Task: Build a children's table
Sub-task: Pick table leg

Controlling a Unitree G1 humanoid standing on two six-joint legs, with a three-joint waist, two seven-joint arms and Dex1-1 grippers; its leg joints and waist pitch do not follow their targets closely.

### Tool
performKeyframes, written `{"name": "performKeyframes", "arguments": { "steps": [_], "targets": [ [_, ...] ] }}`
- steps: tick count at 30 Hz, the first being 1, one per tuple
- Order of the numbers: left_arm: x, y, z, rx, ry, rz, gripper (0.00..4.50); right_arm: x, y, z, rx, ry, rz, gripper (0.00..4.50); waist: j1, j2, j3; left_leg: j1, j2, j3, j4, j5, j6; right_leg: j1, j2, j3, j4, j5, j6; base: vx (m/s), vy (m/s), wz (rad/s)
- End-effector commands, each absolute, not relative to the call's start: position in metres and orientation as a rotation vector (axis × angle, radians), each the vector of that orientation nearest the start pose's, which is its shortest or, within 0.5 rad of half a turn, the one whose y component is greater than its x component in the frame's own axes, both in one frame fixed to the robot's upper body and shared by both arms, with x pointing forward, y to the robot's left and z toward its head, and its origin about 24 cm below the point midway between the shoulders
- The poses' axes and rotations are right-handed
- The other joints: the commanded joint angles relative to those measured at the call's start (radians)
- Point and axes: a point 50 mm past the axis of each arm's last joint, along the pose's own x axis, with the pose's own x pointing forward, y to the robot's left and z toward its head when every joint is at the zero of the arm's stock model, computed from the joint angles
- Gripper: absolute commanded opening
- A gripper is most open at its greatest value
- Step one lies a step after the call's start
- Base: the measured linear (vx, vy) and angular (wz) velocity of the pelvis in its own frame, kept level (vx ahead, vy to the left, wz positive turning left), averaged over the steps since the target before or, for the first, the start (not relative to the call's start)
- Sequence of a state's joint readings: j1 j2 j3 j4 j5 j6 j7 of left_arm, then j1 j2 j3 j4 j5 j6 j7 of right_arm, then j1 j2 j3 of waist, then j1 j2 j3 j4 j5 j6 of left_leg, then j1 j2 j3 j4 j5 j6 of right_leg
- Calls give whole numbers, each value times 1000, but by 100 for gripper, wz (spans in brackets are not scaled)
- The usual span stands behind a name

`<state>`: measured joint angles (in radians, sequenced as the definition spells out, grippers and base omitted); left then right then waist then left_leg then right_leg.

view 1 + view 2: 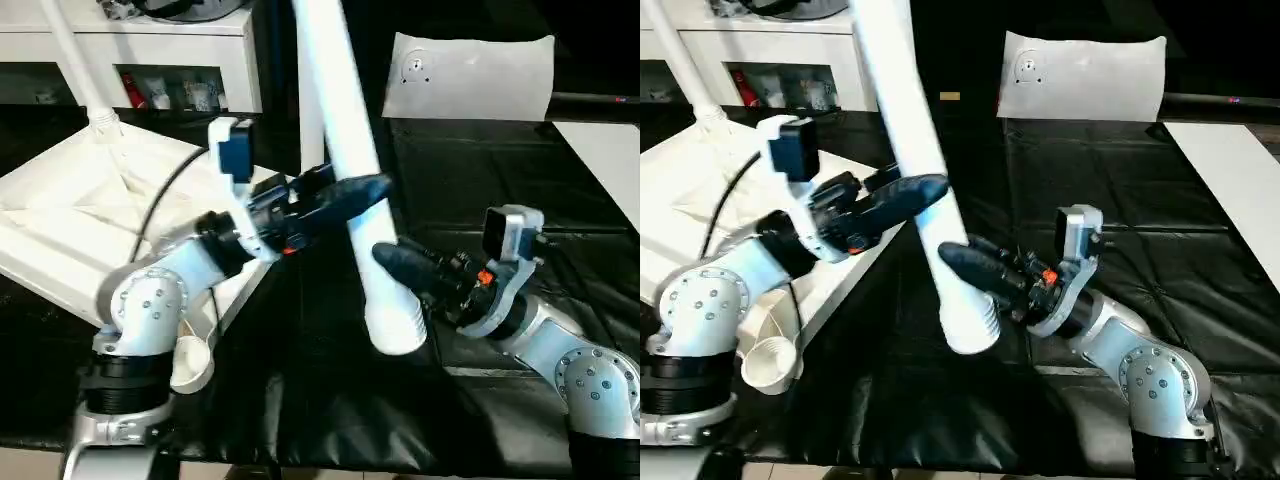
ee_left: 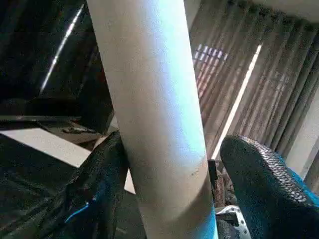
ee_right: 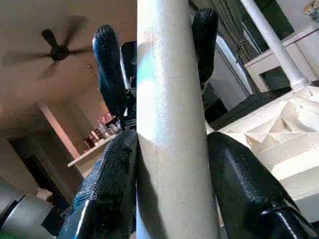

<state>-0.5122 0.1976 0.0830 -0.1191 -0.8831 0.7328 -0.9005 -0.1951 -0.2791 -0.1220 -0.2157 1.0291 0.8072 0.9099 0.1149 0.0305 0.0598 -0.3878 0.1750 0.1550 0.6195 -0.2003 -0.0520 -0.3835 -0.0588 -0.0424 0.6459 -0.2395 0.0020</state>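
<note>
At centre of the left eye view, a white leg of the children's table runs from the top edge down to a ribbed end low in the middle, tilted, raised over the black tabletop. Right claw grips that leg near its lower end, black fingers on both sides. Left claw reaches in from the left higher on the same leg; one finger lies across the front of the tube, full closure cannot be told from here. Upper left: upturned white table top with ribbed underside, one leg already standing in its far corner socket. Another corner socket of the table top lies at lower left beside the left arm. White cabinet sits behind at the top left, and a white pillow-like bag at upper right.

Right eye view: same layout, right claw clamped low on the leg, left claw against it above.

Left wrist view: leg fills the centre, one finger touching it, the other finger standing off with a gap, so the left claw is not clamped.

Right wrist view: leg pinched between both near fingers; the left claw's fingers straddle it further up.
</note>
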Motion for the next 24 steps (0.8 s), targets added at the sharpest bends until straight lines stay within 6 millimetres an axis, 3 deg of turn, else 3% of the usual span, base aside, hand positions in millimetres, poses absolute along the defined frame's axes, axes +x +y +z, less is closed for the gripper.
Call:
{"name": "performKeyframes", "arguments": {
  "steps": [1, 4, 6, 7, 11, 24],
  "targets": [
    [284, 100, 185, -530, -135, -1407, 290, 240, -136, 127, 758, 54, 1312, 180, 3, -13, -69, 10, 43, -9, -74, -22, 20, 48, -77, 44, -78, -19, -195, 0, 0, 0],
    [286, 101, 184, -520, -135, -1410, 265, 240, -136, 126, 747, 55, 1316, 180, 4, -8, -69, 10, 42, -9, -73, -28, 17, 49, -78, 43, -78, -22, -200, 0, 0, 0],
    [286, 101, 184, -521, -135, -1414, 244, 240, -136, 126, 745, 54, 1316, 180, 3, -11, -70, 10, 43, -9, -72, -23, 17, 50, -77, 43, -75, -2, -205, 0, 0, 0],
    [286, 101, 184, -522, -134, -1417, 239, 240, -136, 126, 743, 53, 1316, 180, 5, -6, -71, 10, 43, -10, -72, -23, 17, 50, -78, 43, -74, 3, -210, 0, 0, 0],
    [286, 101, 184, -522, -129, -1430, 213, 241, -136, 127, 742, 48, 1316, 180, 4, -9, -70, 10, 43, -9, -72, -32, 16, 50, -78, 43, -75, -4, -216, 0, 0, 0],
    [289, 105, 186, -569, -116, -1388, 196, 249, -136, 125, 668, 41, 1265, 180, 6, -11, -71, 10, 42, -8, -70, -24, 21, 50, -78, 42, -72, 5, -224, 0, 0, 0]
  ]
}}
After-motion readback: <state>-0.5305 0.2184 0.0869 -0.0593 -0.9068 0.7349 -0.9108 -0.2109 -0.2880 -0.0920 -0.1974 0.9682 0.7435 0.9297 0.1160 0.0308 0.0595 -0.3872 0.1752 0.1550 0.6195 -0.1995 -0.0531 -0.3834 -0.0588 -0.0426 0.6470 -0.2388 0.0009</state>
